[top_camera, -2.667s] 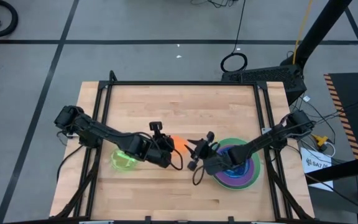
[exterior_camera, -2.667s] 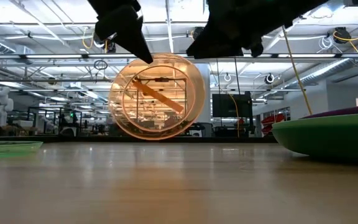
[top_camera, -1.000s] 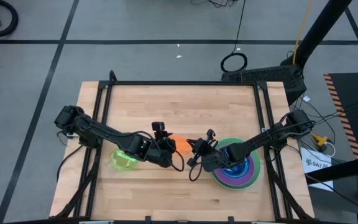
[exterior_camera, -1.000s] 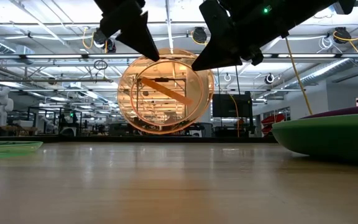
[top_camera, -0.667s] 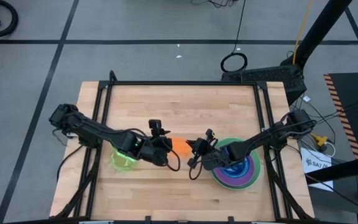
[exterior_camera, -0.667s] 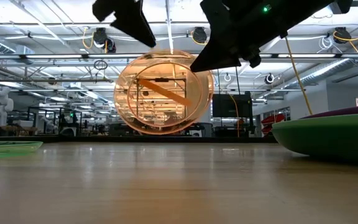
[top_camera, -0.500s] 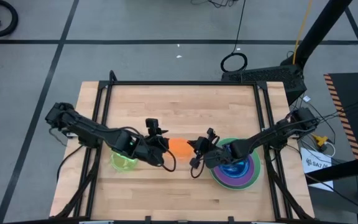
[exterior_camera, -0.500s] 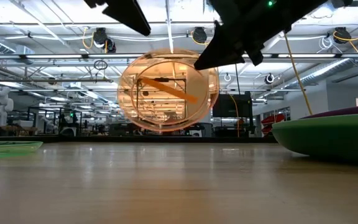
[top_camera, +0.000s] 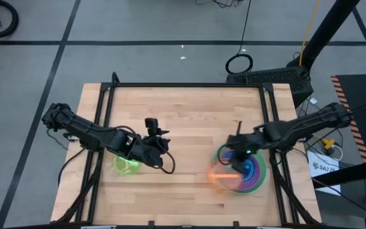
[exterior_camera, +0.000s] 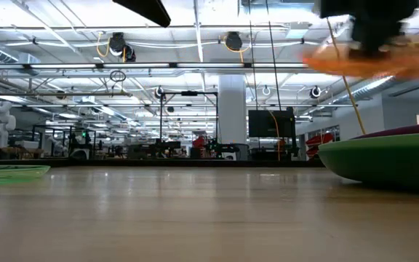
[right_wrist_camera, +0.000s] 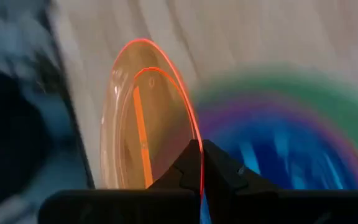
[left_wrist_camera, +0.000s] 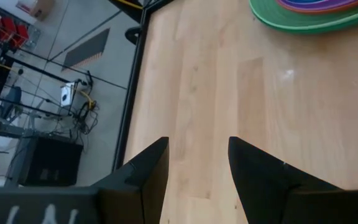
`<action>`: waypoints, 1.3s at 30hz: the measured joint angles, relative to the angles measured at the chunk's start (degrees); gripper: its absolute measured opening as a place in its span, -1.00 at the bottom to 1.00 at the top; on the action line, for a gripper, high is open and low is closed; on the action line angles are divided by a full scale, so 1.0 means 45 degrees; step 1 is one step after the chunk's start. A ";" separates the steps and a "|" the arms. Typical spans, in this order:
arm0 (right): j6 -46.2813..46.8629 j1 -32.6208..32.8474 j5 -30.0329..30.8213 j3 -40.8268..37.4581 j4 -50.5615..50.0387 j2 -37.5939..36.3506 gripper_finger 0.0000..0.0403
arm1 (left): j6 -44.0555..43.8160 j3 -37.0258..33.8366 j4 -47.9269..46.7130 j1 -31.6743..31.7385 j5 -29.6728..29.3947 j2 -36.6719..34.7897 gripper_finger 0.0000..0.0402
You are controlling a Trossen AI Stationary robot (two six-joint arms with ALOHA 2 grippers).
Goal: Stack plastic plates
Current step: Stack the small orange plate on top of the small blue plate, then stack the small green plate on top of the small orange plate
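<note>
Right gripper (right_wrist_camera: 199,163): jaws pinched shut on the rim of the small see-through orange plate (right_wrist_camera: 146,118), which stands up edge-on between the fingers. Left gripper (left_wrist_camera: 197,168): jaws apart with a clear gap, nothing between them, only bare table (left_wrist_camera: 197,81) below.

From above, nearest the front edge of the table, the orange plate (top_camera: 224,175) hangs at the front-left edge of the plate stack (top_camera: 254,181), held above it by the right gripper (top_camera: 234,166). The plate shows as a blurred orange streak; whether it touches the stack cannot be told. The stack lies on the right half of the table: a dark green plate at the bottom, paler green and purple rims inside it, a blue plate (top_camera: 250,166) on top. In the right wrist view the blue plate (right_wrist_camera: 272,155) fills the middle of the stack just beside the held orange plate.

On the left half, a small lime plate (top_camera: 126,165) lies flat on the table, partly under the left arm. The left gripper (top_camera: 159,147) is just right of it, well apart from the stack.

Level view: the orange plate (exterior_camera: 362,62) is a blurred band high up on the right, above the dark green plate rim (exterior_camera: 384,164). The lime plate edge (exterior_camera: 9,172) shows at far left. A dark finger tip (exterior_camera: 148,10) pokes in at the top.
</note>
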 joint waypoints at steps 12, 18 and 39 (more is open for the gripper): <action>0.1625 -0.0494 0.0365 -0.0205 -0.5411 -0.2734 -1.00 | -0.0443 -0.0005 -0.0433 -0.0024 0.0015 0.0000 -0.14; 0.1640 -0.0626 0.1075 -0.1144 -0.4943 -0.3108 -0.96 | -0.0559 -0.0005 -0.0574 -0.0029 0.0036 0.0000 -0.14; 0.1917 -0.0123 0.4229 -0.1545 -0.3067 -0.3143 -0.36 | -0.5141 -0.0053 -0.5325 -0.0576 0.3980 0.0005 -0.14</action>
